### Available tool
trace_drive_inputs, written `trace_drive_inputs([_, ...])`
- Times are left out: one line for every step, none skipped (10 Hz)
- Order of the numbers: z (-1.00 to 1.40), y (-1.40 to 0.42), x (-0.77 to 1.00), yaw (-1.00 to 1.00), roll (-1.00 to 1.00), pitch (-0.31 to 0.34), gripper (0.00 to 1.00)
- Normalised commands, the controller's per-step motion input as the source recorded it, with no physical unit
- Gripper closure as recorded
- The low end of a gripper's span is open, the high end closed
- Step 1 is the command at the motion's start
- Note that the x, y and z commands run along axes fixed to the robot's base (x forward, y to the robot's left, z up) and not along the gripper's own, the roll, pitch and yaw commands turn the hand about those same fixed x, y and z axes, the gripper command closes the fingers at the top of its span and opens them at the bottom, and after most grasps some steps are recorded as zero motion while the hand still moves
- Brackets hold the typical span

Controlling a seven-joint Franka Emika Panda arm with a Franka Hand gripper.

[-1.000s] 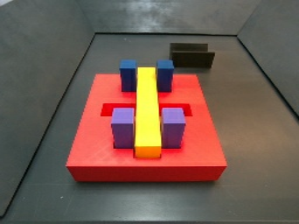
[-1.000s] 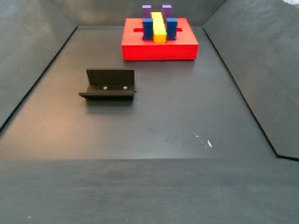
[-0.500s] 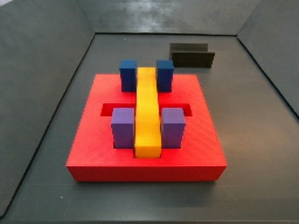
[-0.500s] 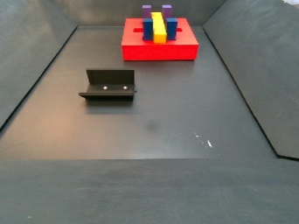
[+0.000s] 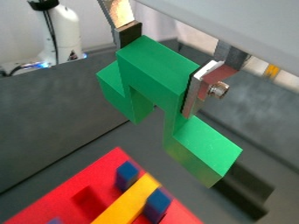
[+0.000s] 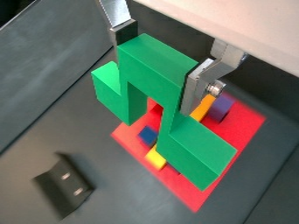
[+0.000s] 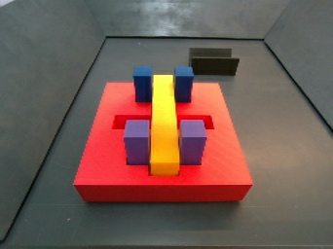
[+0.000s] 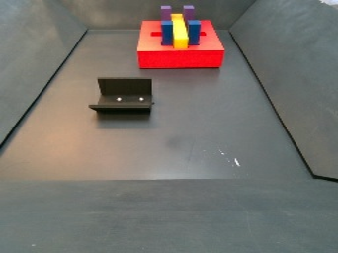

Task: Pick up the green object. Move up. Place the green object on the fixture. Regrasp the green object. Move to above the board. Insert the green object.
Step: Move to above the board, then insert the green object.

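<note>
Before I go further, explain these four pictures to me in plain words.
This is a robot arm with a two-finger hand. Two cameras sit on its wrist, and in both wrist views the hand grips the green object between silver fingers, high above the floor. Two fixed cameras look from beside the table; the arm is out of their sight. They show the red board carrying a yellow bar with blue and purple blocks, and the small black fixture standing apart from it.
</note>
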Motion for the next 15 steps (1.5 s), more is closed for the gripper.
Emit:
trace_drive_inputs([0.0, -0.01, -0.09, -0.03, -0.91, -0.033, 1.0])
trace_drive_inputs([0.0, 0.02, -0.07, -0.02, -0.68, -0.035, 1.0])
trace_drive_inputs([0.0, 0.01, -0.05, -0.01, -0.41, -0.031, 1.0])
trace_drive_inputs([0.0, 0.0, -0.03, -0.01, -0.26, -0.02, 1.0])
trace_drive_inputs([0.0, 0.0, 0.0, 0.0, -0.01, 0.0, 1.0])
trace_drive_inputs([-0.3, -0.02, 0.14, -0.01, -0.05, -0.086, 1.0])
trace_drive_inputs([-0.46, -0.21, 0.15, 0.09, -0.09, -0.194, 1.0])
trace_drive_inputs([-0.53, -0.37, 0.13, 0.21, -0.1, -0.231, 1.0])
trace_drive_inputs([-0.57, -0.4, 0.07, 0.22, -0.08, -0.224, 1.0])
trace_drive_inputs([-0.6, -0.34, 0.04, 0.21, -0.08, -0.201, 1.0])
trace_drive_inputs([-0.63, -0.31, 0.0, 0.15, -0.08, -0.196, 1.0])
trace_drive_inputs([-0.6, -0.22, 0.0, 0.06, -0.1, -0.217, 1.0])
trace_drive_inputs([-0.6, -0.1, 0.0, 0.0, -0.12, -0.22, 1.0])
trace_drive_inputs([-0.59, -0.02, 0.0, 0.0, -0.13, -0.201, 1.0])
trace_drive_inputs([-0.53, 0.0, 0.0, 0.0, -0.11, -0.121, 1.0])
